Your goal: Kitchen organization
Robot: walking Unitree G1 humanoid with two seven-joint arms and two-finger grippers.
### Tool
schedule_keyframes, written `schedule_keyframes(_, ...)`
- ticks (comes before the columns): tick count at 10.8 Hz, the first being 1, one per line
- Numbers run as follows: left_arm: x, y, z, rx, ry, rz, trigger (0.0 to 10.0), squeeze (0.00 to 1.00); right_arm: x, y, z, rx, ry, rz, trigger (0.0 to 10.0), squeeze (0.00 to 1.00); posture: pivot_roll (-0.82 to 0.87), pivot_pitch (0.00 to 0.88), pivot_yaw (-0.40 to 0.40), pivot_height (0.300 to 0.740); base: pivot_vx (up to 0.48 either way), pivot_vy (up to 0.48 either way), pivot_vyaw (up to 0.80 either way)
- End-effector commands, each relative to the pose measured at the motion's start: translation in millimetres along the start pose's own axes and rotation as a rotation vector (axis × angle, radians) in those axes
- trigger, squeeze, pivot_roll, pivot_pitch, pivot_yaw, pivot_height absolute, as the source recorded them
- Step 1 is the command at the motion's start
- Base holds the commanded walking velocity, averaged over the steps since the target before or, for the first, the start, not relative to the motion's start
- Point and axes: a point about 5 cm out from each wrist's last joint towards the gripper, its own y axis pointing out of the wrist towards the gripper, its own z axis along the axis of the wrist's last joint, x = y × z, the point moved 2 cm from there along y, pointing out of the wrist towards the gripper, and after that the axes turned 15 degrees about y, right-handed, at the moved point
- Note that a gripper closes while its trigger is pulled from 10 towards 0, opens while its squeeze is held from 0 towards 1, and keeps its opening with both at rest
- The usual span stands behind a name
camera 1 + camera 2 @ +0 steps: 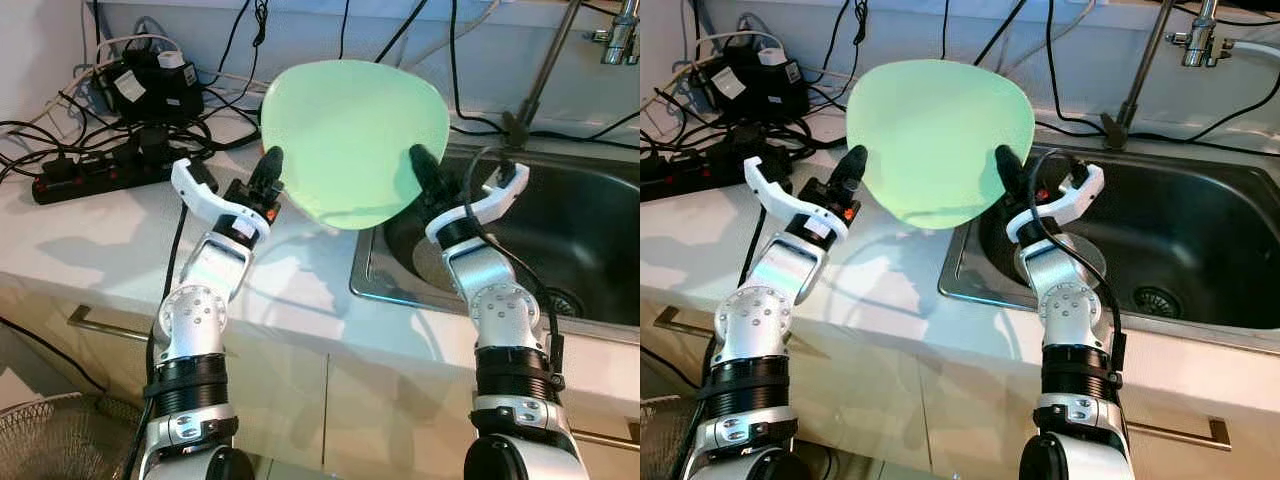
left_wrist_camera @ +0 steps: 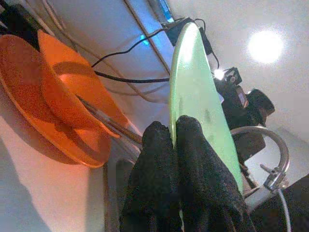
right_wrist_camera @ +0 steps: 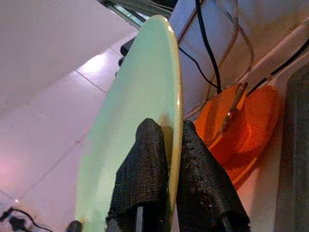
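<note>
One pale green plate (image 1: 352, 140) stands nearly upright above the counter's edge (image 1: 300, 290) beside the steel sink (image 1: 590, 230), its face toward the robot. Left gripper (image 1: 268, 168) and right gripper (image 1: 424, 166) each clamp an opposite rim. Two orange dishes (image 2: 53, 101) lie behind.

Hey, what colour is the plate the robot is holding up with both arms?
Pale green, plain; the plate shows best in the left eye view.

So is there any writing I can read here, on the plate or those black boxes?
None readable.
Green plate: plain, no text.
Black adapters: white labels, print too small and blurred to read.
Power strip: no legible marking.
</note>
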Motion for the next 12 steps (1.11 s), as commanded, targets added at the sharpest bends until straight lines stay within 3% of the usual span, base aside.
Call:
schedule_keyframes(1,12.0,5.8,-1,-0.011,0.033,-0.051,10.0,0.00,-5.0,1.7,-3,-0.016,-0.009,0.016,0.0,0.00,0.18,0.000,0.045,0.740,0.000,0.000,0.00)
schedule_keyframes(3,11.8,6.1,-4,-0.027,0.038,-0.053,10.0,0.00,-5.8,2.1,-2,-0.010,0.002,0.020,0.0,0.00,0.18,0.000,0.045,0.740,0.000,0.000,0.00)
schedule_keyframes(4,11.1,6.0,-6,-0.035,0.061,-0.051,10.0,1.00,-6.8,2.3,-1,-0.001,0.016,0.022,0.0,0.00,0.18,0.000,0.044,0.740,0.000,0.000,0.00)
schedule_keyframes(8,11.1,3.7,-8,-0.043,0.064,-0.062,10.0,1.00,-6.5,3.1,10,0.059,0.054,0.020,0.0,0.00,0.19,0.000,0.041,0.740,0.000,0.000,0.00)
schedule_keyframes(10,14.0,2.8,-12,-0.058,0.102,-0.079,10.0,1.00,-6.4,0.4,36,0.174,0.118,0.033,0.0,0.00,0.19,0.000,0.041,0.740,0.000,0.000,0.00)
schedule_keyframes(11,15.1,2.7,-13,-0.064,0.109,-0.082,10.0,0.00,-6.0,-2.0,46,0.215,0.140,0.040,0.0,0.00,0.18,0.000,0.041,0.740,0.000,0.000,0.00)
schedule_keyframes(12,14.3,2.7,-15,-0.070,0.112,-0.078,10.0,0.00,-4.4,-5.1,57,0.262,0.155,0.039,0.0,0.00,0.18,0.000,0.042,0.740,0.000,0.000,0.00)
